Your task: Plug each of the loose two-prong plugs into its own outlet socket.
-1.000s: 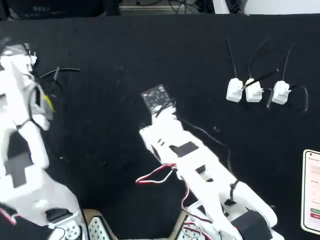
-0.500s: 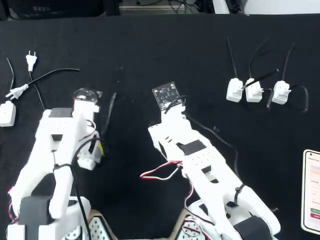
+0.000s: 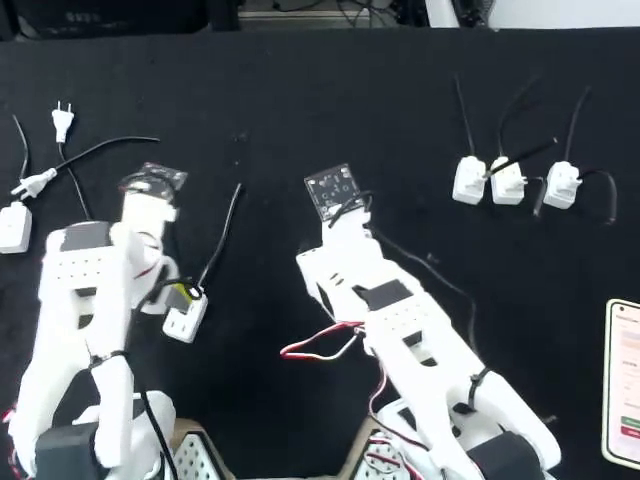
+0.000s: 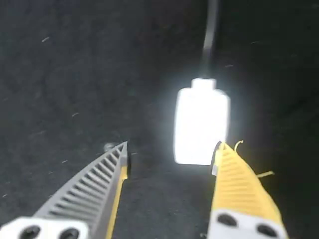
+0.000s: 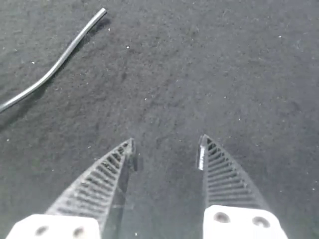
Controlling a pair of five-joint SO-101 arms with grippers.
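White outlet socket (image 3: 185,320) lying flat on the black table (image 3: 300,90), with a black cable (image 3: 220,235) leading away from one end. The left pincer (image 4: 172,145) is spread wide just short of this socket. The yellow finger (image 4: 234,184) has its tip at the socket's near edge, and the grey one stands off to the other side, so nothing is gripped. Two loose two-prong plugs, one (image 3: 62,118) farther from the socket and one (image 3: 35,183) nearer, lie well apart from it on the side away from the right arm. A small white block (image 3: 12,228) lies just beside the nearer plug. The right pincer (image 5: 166,141) hangs moderately open over bare table on the socket's opposite side, with a cable end (image 5: 55,64) lying ahead of it. Well beyond it, a row of three white sockets (image 3: 507,182) carries cables. Probable hazards: the socket sits off-centre toward the yellow finger, so closing now would likely push or twist it instead of clamping it. The socket is unfixed and looks light, so a nudge could slide it. Its cable and the plug leads run close to the left arm, and a sweep toward the plugs could snag and drag them.
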